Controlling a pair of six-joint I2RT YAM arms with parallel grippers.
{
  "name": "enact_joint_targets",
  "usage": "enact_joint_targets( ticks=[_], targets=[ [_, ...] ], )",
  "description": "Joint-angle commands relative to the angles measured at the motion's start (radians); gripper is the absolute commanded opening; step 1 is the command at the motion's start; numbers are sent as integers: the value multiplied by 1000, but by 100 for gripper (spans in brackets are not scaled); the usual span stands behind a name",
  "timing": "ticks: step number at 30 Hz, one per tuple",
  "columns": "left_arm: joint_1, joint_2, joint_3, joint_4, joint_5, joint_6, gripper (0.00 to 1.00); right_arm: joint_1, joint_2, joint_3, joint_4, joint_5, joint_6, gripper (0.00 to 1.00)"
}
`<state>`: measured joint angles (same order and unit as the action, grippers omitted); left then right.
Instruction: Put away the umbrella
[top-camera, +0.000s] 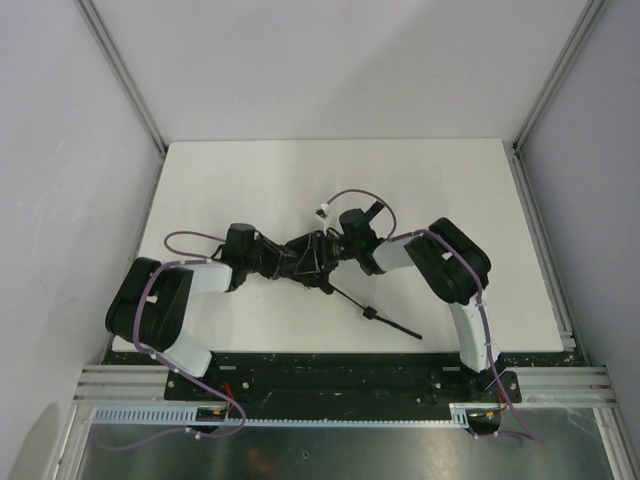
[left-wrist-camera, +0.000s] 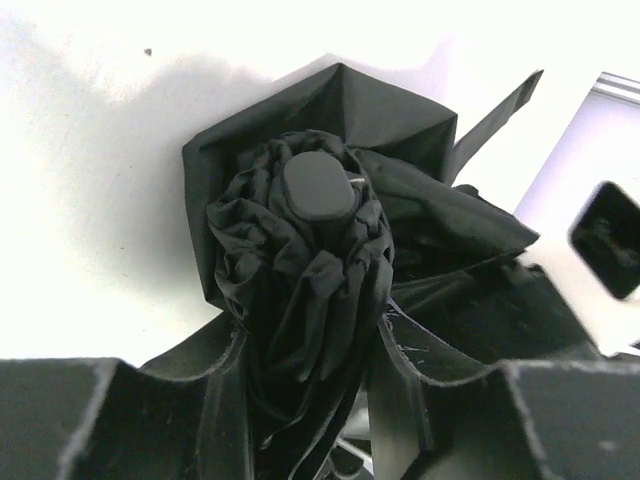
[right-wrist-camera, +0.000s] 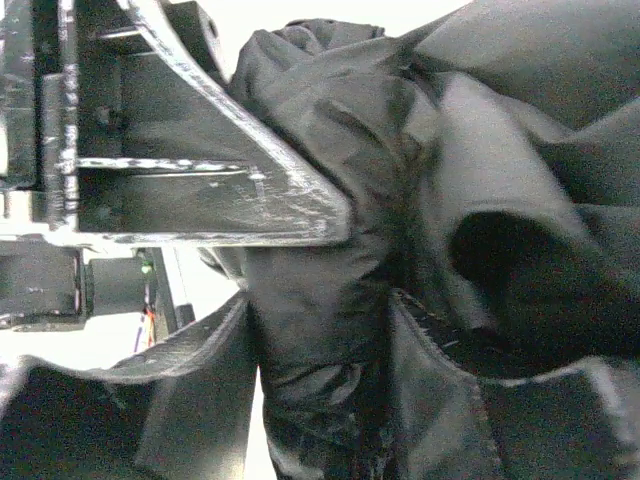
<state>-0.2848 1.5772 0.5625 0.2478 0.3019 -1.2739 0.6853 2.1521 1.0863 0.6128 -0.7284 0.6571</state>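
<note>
The black umbrella (top-camera: 305, 258) lies mid-table as a crumpled bundle between both arms. Its thin shaft (top-camera: 375, 313) sticks out toward the near right. My left gripper (top-camera: 283, 262) comes in from the left and my right gripper (top-camera: 332, 250) from the right. In the left wrist view the gathered canopy (left-wrist-camera: 315, 260) with its rounded top cap (left-wrist-camera: 318, 185) stands between the left gripper (left-wrist-camera: 310, 350) fingers, which press it on both sides. In the right wrist view the right gripper (right-wrist-camera: 320, 330) is half open around folds of the umbrella (right-wrist-camera: 330, 280), beside the left gripper's body (right-wrist-camera: 180, 170).
The white table (top-camera: 250, 180) is fenced by aluminium rails (top-camera: 540, 230) and grey walls on three sides. A black base plate (top-camera: 330, 372) runs along the near edge. Purple cables (top-camera: 345, 195) loop over both arms.
</note>
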Motion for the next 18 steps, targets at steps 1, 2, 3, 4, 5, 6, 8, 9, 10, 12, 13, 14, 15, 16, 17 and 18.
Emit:
enact_joint_targets(
  ticks=[1,2,3,4,5,6,8,9,10,12,13,14,15,16,17,18],
  targets=[
    [2,31,-52,-90,-107,90,0,11,-155,103,-504,109,-224,61],
    [3,30,-53,-94,-105,91,0,19,-194,127,-584,170,-279,68],
    [3,29,-55,-96,-102,91,0,31,-230,141,-648,236,-332,73],
    [2,28,-56,-99,-100,90,0,48,-263,150,-693,312,-381,78],
    [2,27,-57,-104,-99,90,0,72,-295,153,-728,401,-429,82],
    [2,25,-57,-110,-98,91,0,104,-322,155,-748,490,-475,86],
    [2,19,-58,-125,-102,90,0,169,-351,156,-759,677,-554,90],
    [2,17,-59,-132,-103,88,0,198,-357,156,-752,749,-586,92],
    [3,16,-59,-138,-103,88,0,225,-358,157,-741,811,-611,92],
    [2,15,-57,-152,-104,88,0,274,-346,156,-707,916,-643,93],
    [2,15,-55,-159,-106,87,0,298,-334,156,-683,969,-672,93],
    [2,17,-53,-165,-106,87,0,320,-319,157,-653,1006,-698,93],
    [2,16,-53,-169,-106,84,0,337,-302,159,-619,1041,-719,93],
    [2,15,-54,-170,-107,82,0,354,-283,165,-593,1066,-735,92],
    [2,15,-52,-171,-106,82,0,365,-263,170,-571,1091,-746,90],
    [2,16,-51,-173,-105,81,0,371,-240,179,-558,1111,-751,88]
  ],
)
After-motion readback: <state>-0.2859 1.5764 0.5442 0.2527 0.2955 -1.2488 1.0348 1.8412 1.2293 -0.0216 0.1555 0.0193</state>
